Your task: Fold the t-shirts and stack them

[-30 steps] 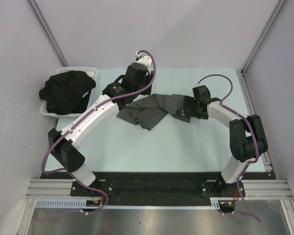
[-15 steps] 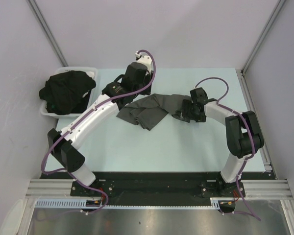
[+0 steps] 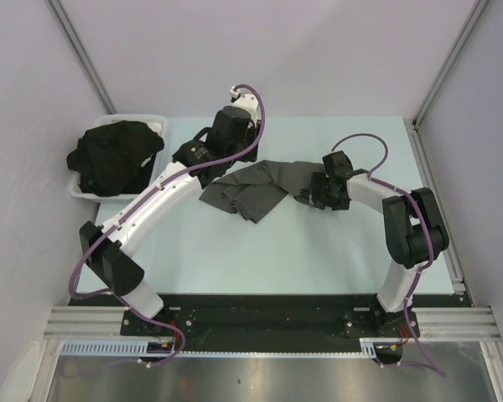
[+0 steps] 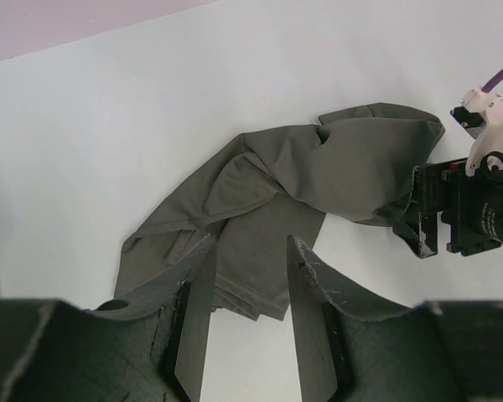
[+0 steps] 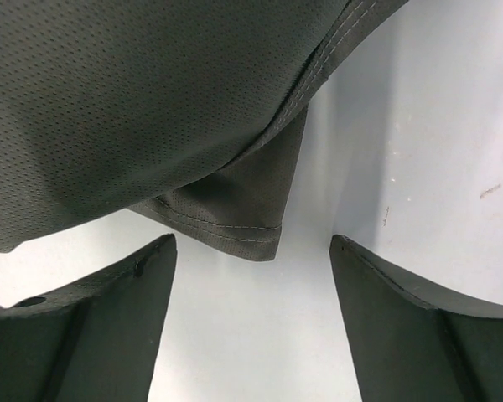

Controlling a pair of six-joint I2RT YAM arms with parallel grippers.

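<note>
Two white-and-black robot arms rise from the near edge of the pale blue counter [image 3: 260,260], one on the left [image 3: 151,205] and one on the right [image 3: 407,230]. Each carries one purple cable.

One charcoal grey cloth t-shirt [image 3: 260,184] lies crumpled across the middle of the counter, spread from left to right between the two arms.

The right gripper [image 3: 318,191] is at the shirt's right end. Its jaws stand wide apart, and a stitched hem corner of the shirt [image 5: 235,226] lies between them, touching neither one.

A little farther back, the left gripper [image 3: 199,155] is over the shirt's left end. Its jaws are partly apart with nothing clamped between them, and the grey cloth [image 4: 318,167] shows beyond the gap.

At the far left corner sits one white plastic tray [image 3: 155,120] holding a heap of black cloth t-shirts [image 3: 117,155]. How many are in the heap cannot be told, and any print on them is too small to read.
</note>
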